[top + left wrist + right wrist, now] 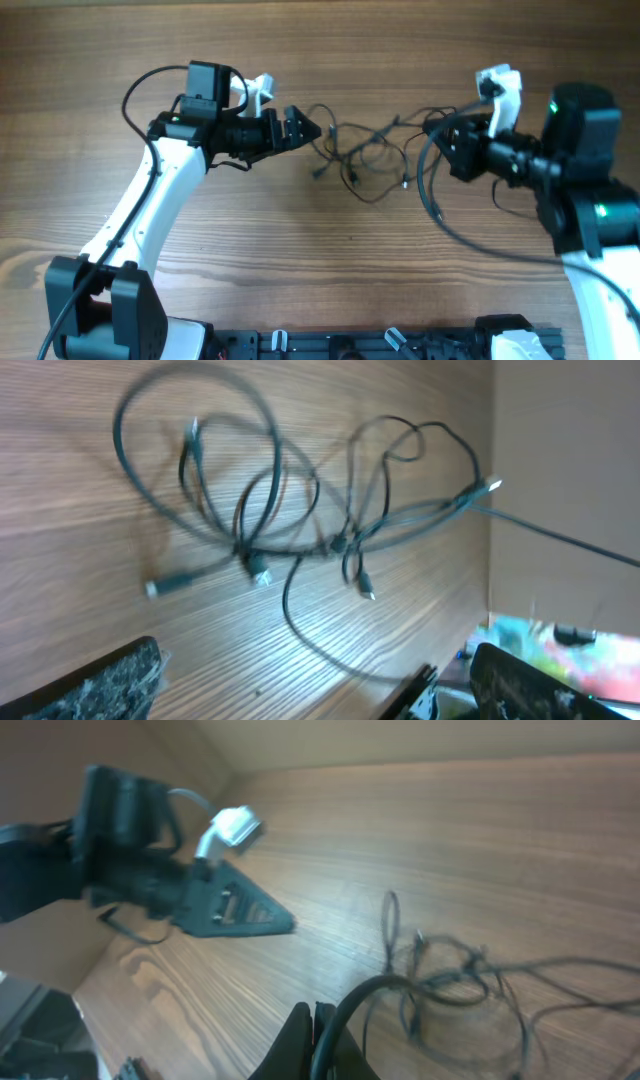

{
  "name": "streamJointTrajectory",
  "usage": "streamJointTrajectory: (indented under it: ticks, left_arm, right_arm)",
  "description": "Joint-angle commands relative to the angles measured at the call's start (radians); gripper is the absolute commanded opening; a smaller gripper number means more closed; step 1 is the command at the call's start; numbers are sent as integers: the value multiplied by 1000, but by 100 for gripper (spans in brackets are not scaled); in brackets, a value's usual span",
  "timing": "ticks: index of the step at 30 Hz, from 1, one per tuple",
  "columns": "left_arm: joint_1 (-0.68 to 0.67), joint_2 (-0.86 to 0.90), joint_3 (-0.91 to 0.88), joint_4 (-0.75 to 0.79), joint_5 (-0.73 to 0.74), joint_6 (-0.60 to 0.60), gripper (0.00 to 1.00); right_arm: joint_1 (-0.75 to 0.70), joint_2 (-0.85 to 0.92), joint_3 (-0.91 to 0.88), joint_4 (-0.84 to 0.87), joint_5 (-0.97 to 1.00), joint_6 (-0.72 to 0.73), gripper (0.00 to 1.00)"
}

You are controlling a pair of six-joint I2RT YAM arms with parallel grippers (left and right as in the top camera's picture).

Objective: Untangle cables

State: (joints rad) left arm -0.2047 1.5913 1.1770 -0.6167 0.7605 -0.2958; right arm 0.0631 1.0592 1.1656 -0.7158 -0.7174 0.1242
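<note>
The left fingers (306, 128) are spread wide, just beside the tangle's left end. The thin black cables (362, 150) hang in a loose knot above the wooden surface (300, 250), midway between its side edges and nearer the far edge. The right fingers (438, 130) are pressed together at the tangle's right end. They pinch a strand.

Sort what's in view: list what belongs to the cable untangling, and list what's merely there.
Job: thin black cables, tangled; left gripper, open beside them; right gripper, shut on a strand.
Merely there: wooden table; thick arm cable; black rail at the overhead view's bottom.
</note>
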Motion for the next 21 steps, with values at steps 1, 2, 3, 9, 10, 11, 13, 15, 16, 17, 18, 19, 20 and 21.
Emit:
streamJointTrajectory:
  ticks: [1,2,3,9,10,11,13,15,16,17,18,19,20,21]
  left_arm:
    - [-104,-22,1,50,93,175,100]
    - [-143,-22,1,72,57,192,100]
    - [-188,-22,1,97,-19,191,100]
    - [-344,-10,1,201,-135,255,100]
    - [-381,4,1,220,-199,254,100]
    - [-406,16,1,225,-241,254,100]
    - [-458,56,1,233,-395,197,100]
    - [-496,93,1,236,-594,127,84]
    - [-507,105,1,235,-669,101,72]
    - [-515,113,1,236,-743,68,70]
    - [-518,117,1,237,-784,47,68]
    - [-517,118,1,240,-792,48,66]
    - [-517,118,1,243,-793,48,56]
    - [-517,118,1,244,-793,48,36]
  right_arm:
    - [3,-59,3,-13,-79,-50,4]
    - [3,-67,3,-12,-122,-52,4]
    - [3,-68,3,-15,-163,-71,4]
    - [3,-68,3,-41,-208,-98,4]
    - [3,-68,3,-41,-209,-97,4]
    - [3,-68,3,-42,-209,-95,4]
    - [3,-68,3,-46,-209,-95,4]
    - [3,-68,3,-47,-208,-94,4]
    - [3,-68,3,-47,-208,-95,4]
    - [3,-68,3,-47,-208,-95,4]
    - [3,-68,3,-47,-208,-95,4]
    - [3,-68,3,-47,-208,-95,4]
    - [3,-68,3,-48,-208,-95,4]
    - [3,-68,3,-48,-208,-95,4]
